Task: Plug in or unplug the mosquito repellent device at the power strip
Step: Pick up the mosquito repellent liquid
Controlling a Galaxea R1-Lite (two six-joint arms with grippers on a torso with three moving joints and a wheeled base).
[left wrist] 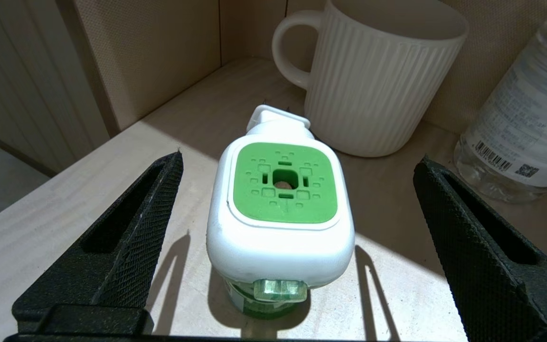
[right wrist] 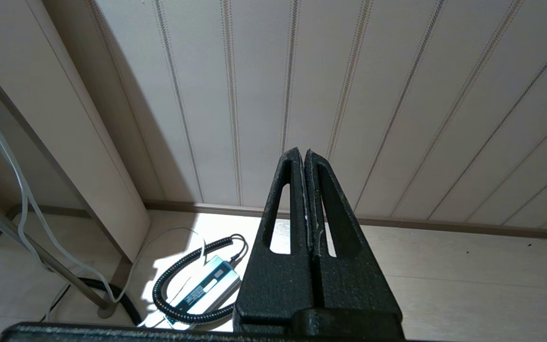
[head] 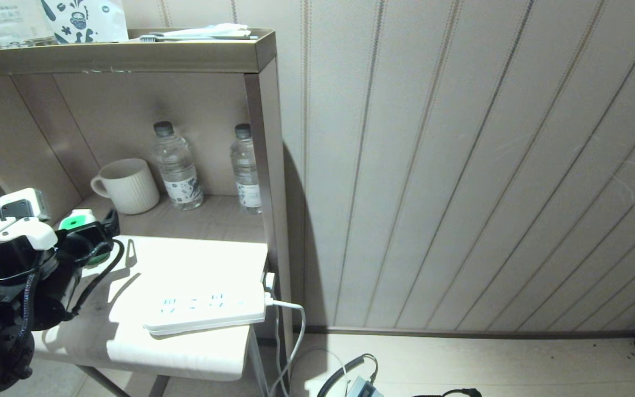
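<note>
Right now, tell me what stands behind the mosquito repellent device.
Behind the mosquito repellent device stands a ribbed white mug, with a clear water bottle beside it. The device's head hides most of its own green bottle.

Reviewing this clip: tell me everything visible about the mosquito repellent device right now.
The mosquito repellent device is a small glossy white plastic head, a rounded square with a green patterned centre and a middle hole, over a translucent green bottle. A white plug part sticks out toward the ribbed mug. It stands upright on the wooden shelf, unplugged, apart from the power strip. The open left pincer straddles it, its fingers clear of both sides.
</note>
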